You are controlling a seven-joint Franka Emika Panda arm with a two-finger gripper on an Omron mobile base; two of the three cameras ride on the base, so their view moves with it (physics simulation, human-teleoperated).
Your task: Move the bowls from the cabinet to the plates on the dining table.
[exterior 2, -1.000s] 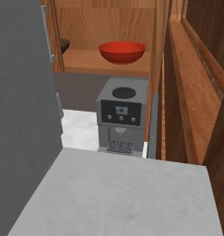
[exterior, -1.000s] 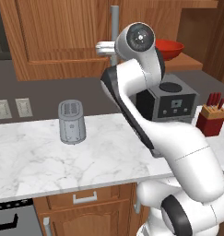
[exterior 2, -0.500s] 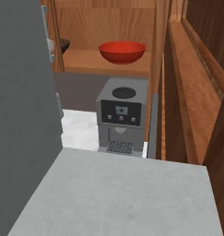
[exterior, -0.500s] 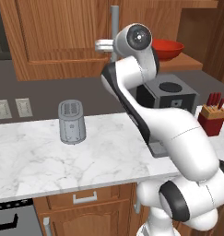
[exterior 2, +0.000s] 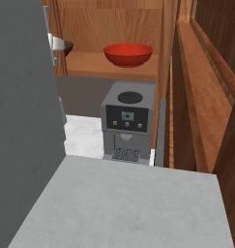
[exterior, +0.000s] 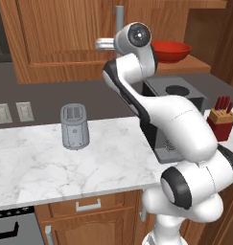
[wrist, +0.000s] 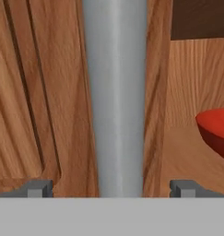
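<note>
Hand view: cabinet door panel at left, its grey bar handle at centre, long axis running top to bottom of the view. Gripper open, one fingertip on each side of the bar, not touching it. Red bowl at right on the wooden shelf, rim up. Left base view: toaster upright on the marble counter, arm reaching up to the handle, coffee machine under the bowl, knife block at far right.
</note>
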